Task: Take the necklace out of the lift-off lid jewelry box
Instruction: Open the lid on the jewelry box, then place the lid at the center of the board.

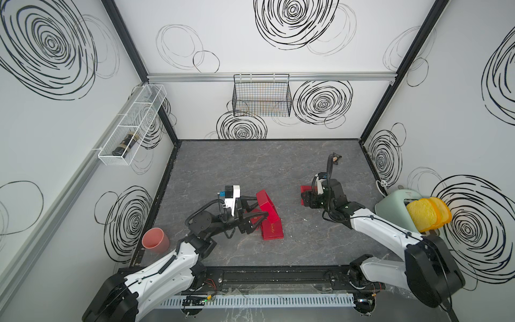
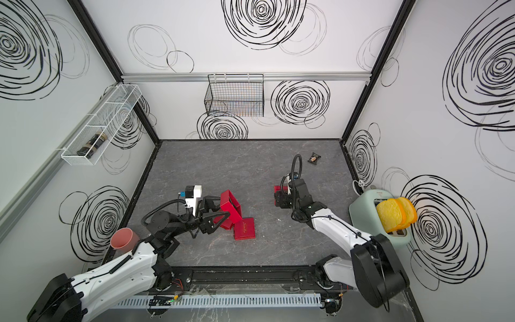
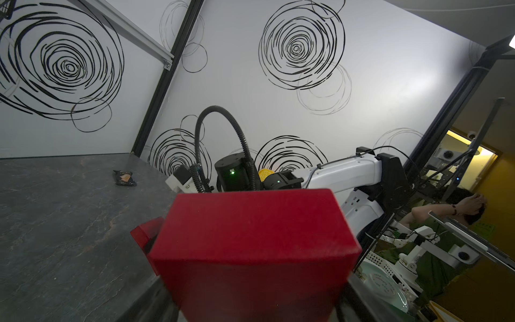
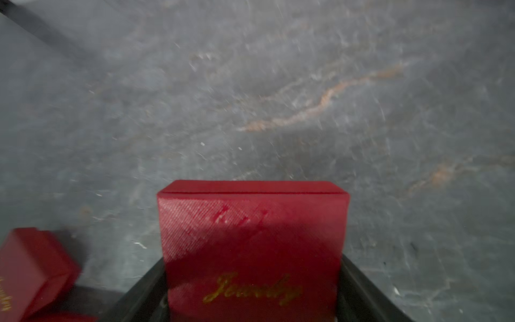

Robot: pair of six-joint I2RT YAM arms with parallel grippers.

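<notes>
My left gripper (image 1: 262,207) (image 2: 225,207) is shut on the red jewelry box (image 1: 267,202) (image 2: 231,205) and holds it tipped on its side just above the table's middle. In the left wrist view that box (image 3: 250,237) fills the space between the fingers. My right gripper (image 1: 305,195) (image 2: 278,195) is shut on a red lid (image 4: 250,237) with gold "Jewelry" lettering, held low over the table to the right. The necklace is hidden in every view.
A second red box (image 1: 273,231) (image 2: 244,228) with gold lettering lies beside the held one, and another red piece (image 2: 223,223) lies under my left fingers. A pink cup (image 1: 155,239) stands front left, a toaster (image 1: 390,212) holding yellow bread at right, a snack packet (image 2: 314,159) back right.
</notes>
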